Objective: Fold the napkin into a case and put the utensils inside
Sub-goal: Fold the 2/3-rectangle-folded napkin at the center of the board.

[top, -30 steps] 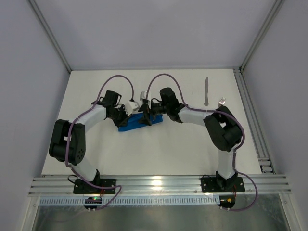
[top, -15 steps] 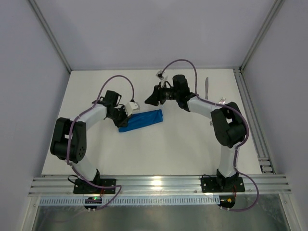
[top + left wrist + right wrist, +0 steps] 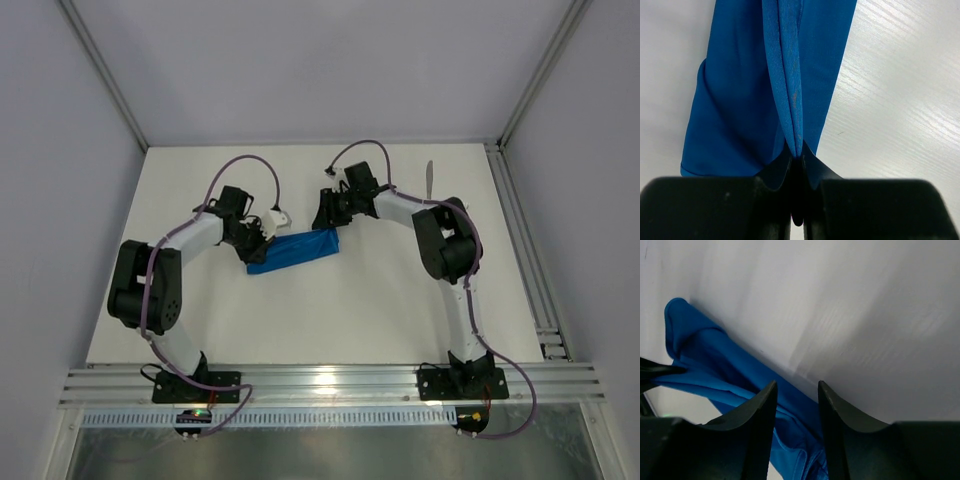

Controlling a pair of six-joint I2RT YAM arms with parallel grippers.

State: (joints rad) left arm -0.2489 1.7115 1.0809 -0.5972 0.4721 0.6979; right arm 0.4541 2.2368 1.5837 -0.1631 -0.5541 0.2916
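Note:
The napkin [image 3: 295, 250] lies as a narrow bright blue folded strip on the white table, slanting up to the right. My left gripper [image 3: 264, 234] is at its left end, shut on a raised ridge of the cloth [image 3: 790, 90], with the fingertips [image 3: 799, 150] pinched together. My right gripper [image 3: 323, 211] hovers just behind the strip's right end. Its jaws stand apart with nothing between them [image 3: 796, 386], and blue cloth [image 3: 715, 365] shows below. The knife [image 3: 429, 178] lies at the back right, partly behind the right arm. I cannot make out the fork.
A metal rail [image 3: 520, 240] runs along the table's right edge. An aluminium frame [image 3: 330, 380] carrying both arm bases borders the near edge. Grey walls close in the back and sides. The right arm's elbow [image 3: 445, 240] rises over the table's right part.
My right gripper left the middle of the napkin, swung to the back of the table, then came back down near the strip's right end with narrower jaws. My left gripper kept its pinch.

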